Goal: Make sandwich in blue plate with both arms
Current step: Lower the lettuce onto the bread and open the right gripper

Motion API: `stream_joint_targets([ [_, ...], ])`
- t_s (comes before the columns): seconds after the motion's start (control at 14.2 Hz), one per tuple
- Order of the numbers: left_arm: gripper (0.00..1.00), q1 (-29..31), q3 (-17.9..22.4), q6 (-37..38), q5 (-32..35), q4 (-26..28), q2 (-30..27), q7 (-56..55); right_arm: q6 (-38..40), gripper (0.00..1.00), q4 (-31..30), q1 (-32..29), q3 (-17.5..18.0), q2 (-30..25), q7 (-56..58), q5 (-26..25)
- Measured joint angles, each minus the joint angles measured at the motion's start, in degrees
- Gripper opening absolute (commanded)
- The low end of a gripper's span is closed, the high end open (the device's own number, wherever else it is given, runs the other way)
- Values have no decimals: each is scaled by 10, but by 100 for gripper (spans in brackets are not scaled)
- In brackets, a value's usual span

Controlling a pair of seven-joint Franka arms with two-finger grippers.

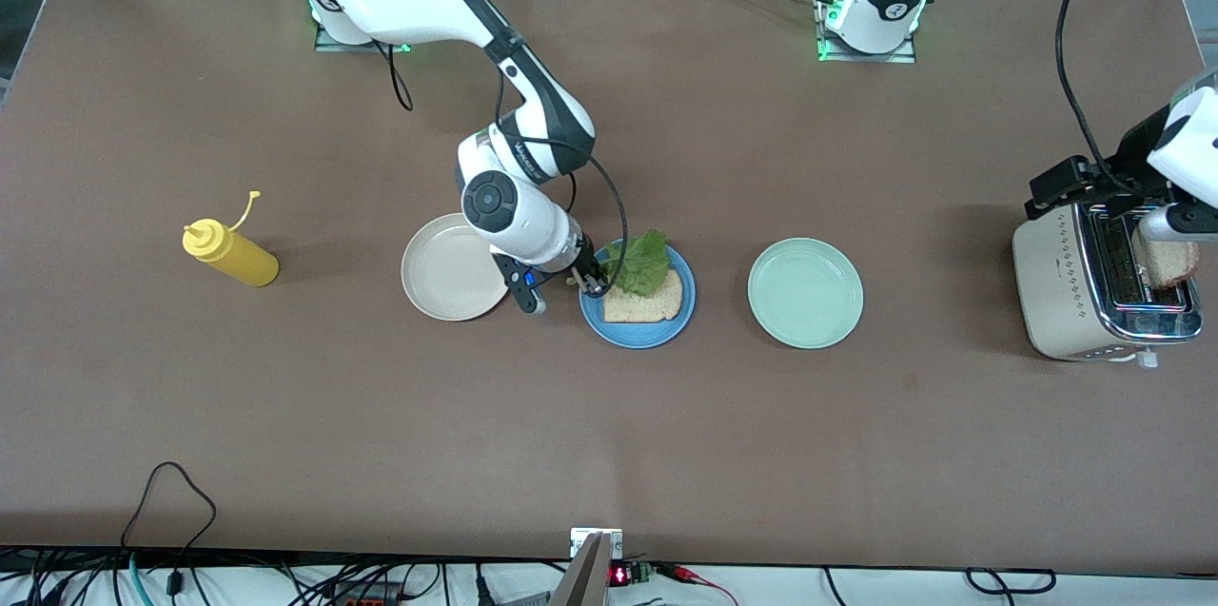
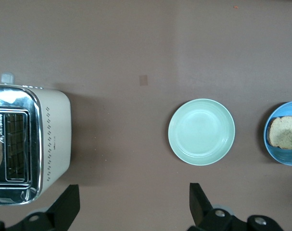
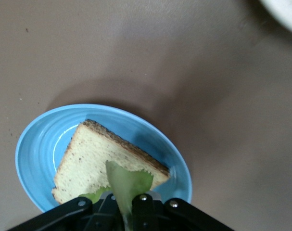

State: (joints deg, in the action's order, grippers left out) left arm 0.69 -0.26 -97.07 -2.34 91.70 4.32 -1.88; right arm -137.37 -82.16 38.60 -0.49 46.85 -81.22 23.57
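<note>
My right gripper [image 1: 592, 283] pinches the lettuce leaf [image 1: 643, 263] over the bread slice [image 1: 644, 302] on the blue plate [image 1: 681, 321]. My left gripper [image 2: 131, 204] hangs wide open and empty by the toaster [image 1: 1056, 292], well apart from that plate. I think we are half done: the second slice [image 1: 1166, 262] is in the toaster and must go on top.

Right gripper [image 1: 588, 281] clamped (arm low), left gripper [image 2: 131, 204] spread

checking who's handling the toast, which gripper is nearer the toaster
Left. The left gripper hangs open next to the toaster at its end of the table. The right gripper is over the blue plate, shut on the lettuce leaf.
</note>
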Motion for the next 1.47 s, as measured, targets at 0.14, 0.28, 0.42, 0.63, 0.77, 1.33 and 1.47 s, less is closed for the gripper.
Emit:
stream_joint_targets([
  [0.14,100,9,-9,4,0,5,-4,0,-14,0,13,-1,0,13,-7,0],
  [0.28,100,11,-11,14,0,9,-8,-4,-16,0,24,-2,0,21,-9,0],
  [0.42,100,11,-13,20,0,11,-13,-5,-16,6,33,-2,0,27,-9,0],
  [0.63,100,13,-13,21,0,13,-16,-5,-17,71,39,-2,0,35,-10,0],
  [0.77,100,14,-13,21,0,14,-16,-5,-17,89,39,-2,0,36,-11,0],
  [1.33,100,15,-14,21,0,15,-16,-5,14,100,59,-13,-7,24,20,-2],
  [1.47,100,15,-14,21,0,15,-16,-5,61,100,65,-29,-9,-1,58,-3],
])
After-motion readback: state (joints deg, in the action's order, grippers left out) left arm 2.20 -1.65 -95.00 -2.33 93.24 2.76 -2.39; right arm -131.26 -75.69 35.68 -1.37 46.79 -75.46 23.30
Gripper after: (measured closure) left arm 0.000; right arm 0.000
